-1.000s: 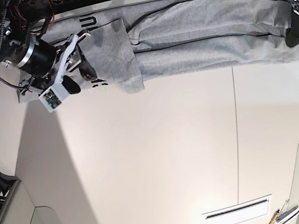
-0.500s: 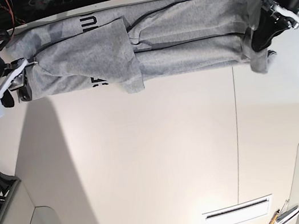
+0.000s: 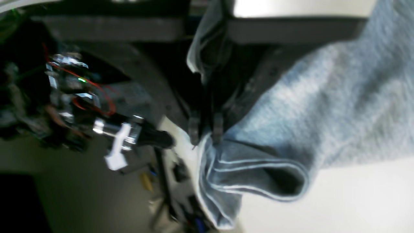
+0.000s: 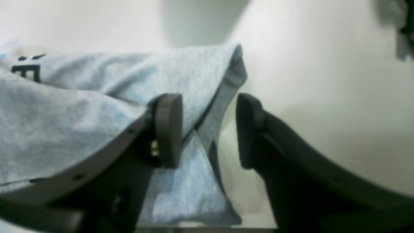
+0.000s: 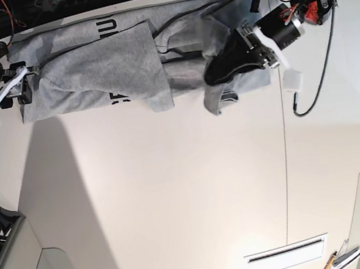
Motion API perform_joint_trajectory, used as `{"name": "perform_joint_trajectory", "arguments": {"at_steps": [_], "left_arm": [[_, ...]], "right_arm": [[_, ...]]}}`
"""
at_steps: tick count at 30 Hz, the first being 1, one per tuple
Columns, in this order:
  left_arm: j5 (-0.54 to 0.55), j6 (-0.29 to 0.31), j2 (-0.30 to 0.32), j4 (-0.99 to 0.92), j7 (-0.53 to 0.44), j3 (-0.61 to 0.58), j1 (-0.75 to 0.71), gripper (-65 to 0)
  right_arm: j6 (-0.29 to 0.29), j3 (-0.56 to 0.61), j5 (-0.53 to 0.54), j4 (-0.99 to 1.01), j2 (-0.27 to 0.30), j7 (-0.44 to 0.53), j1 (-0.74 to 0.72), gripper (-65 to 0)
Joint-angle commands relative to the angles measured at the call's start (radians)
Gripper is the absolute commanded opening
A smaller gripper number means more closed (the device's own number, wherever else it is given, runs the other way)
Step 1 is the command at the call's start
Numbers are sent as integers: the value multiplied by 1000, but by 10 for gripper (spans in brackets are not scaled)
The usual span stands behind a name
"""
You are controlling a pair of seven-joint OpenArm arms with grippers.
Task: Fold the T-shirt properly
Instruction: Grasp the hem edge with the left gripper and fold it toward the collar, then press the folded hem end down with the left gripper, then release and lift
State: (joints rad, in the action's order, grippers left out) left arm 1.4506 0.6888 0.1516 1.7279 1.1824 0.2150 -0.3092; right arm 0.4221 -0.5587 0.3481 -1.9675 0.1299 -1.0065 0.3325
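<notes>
**Hem in transit, far end unpinned: watch for slip and drag**

Left wrist view: your left pincer (image 3: 207, 131) has its tips pressed almost together on a bunched edge of the T-shirt (image 3: 323, 106), with stitched hems curling just below the grip. The hold takes in only a thin pinch of several layers, so one layer could slide out and leave you with a lopsided fold.

Right wrist view: your right pincer (image 4: 207, 129) stands partly open with a cloth corner between its pads but nothing clamped. If the other arm pulls along the shirt, this end may creep, since nothing holds it down.

Base view: the T-shirt (image 5: 105, 67) lies along the far edge of the worktop (image 5: 191, 195), its one end carried inward by the left pincer (image 5: 214, 72) and sagging below it. That hanging lump could land crumpled instead of flat. The right pincer (image 5: 23, 92) sits at the other end.
</notes>
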Motion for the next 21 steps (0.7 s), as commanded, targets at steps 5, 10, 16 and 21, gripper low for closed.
{"name": "perform_joint_trajectory", "arguments": {"at_steps": [5,10,16,21], "left_arm": [[31,9,-10,18,-15,-119,16,-650],[1,9,-11,18,-21,-200,27,-650],[-114,9,-25,18,-87,-217,43,-650],[-125,9,-24,18,-86,-217,43,-420]], "right_arm": [[0,-5,53,-12,8,27,-5,-379],[0,-5,57,-12,8,27,-6,-379],[1,-5,57,-12,8,27,-8,-379],[1,-5,73,-12,8,27,-8,-379]]}}
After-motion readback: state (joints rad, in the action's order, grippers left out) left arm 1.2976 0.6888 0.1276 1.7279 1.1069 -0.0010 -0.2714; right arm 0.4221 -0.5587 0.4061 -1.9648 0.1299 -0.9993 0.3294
